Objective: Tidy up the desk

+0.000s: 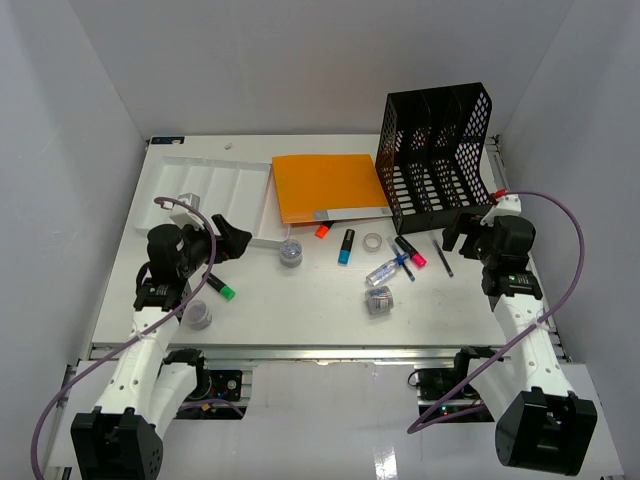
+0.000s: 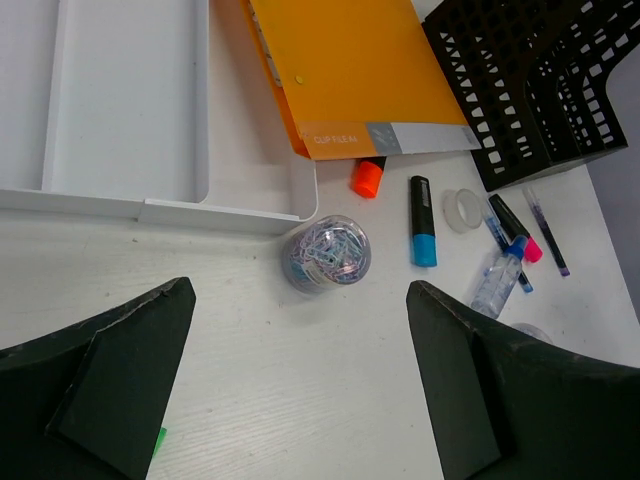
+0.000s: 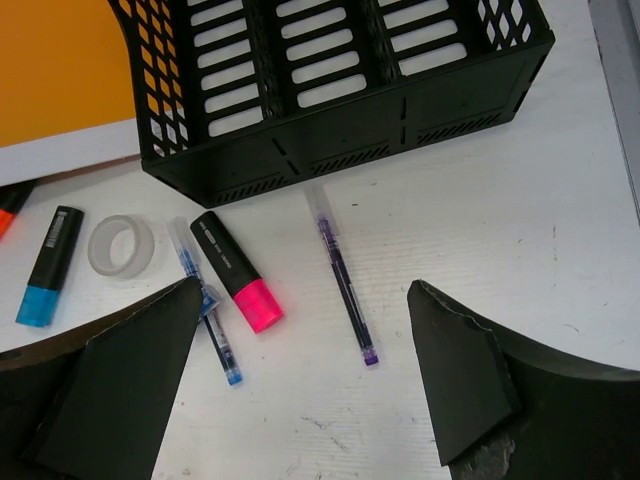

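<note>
Your left gripper [image 2: 300, 330] stood with its jaws spread wide, released, grasping nothing and touching nothing; it hung above bare desk [image 1: 300, 300], with a clear jar of paper clips [image 2: 326, 257] lying just beyond the gap between its fingers [image 2: 110, 390]. Your right gripper [image 3: 305, 300] was likewise fully released and empty, and in its wrist view a purple pen [image 3: 343, 285] lay below the gap, untouched. The desk lay flat under both arms, face up, its long axis running left to right across the top view and its metal rail [image 1: 320, 350] along the near edge, next to the arm bases. On the far left of it sat a white compartmented tray [image 2: 130, 100]. An orange folder [image 2: 350, 70] lay beside the tray, overlapping its right edge. A black file rack [image 3: 330, 90] stood upright at the far right. Between the grippers lay an orange highlighter [image 2: 368, 177], a blue highlighter [image 3: 48, 266], a roll of clear tape [image 3: 121, 246], a pink highlighter [image 3: 237, 271] and a blue pen [image 3: 205, 310]. A green highlighter [image 1: 222, 289] lay near your left arm.
</note>
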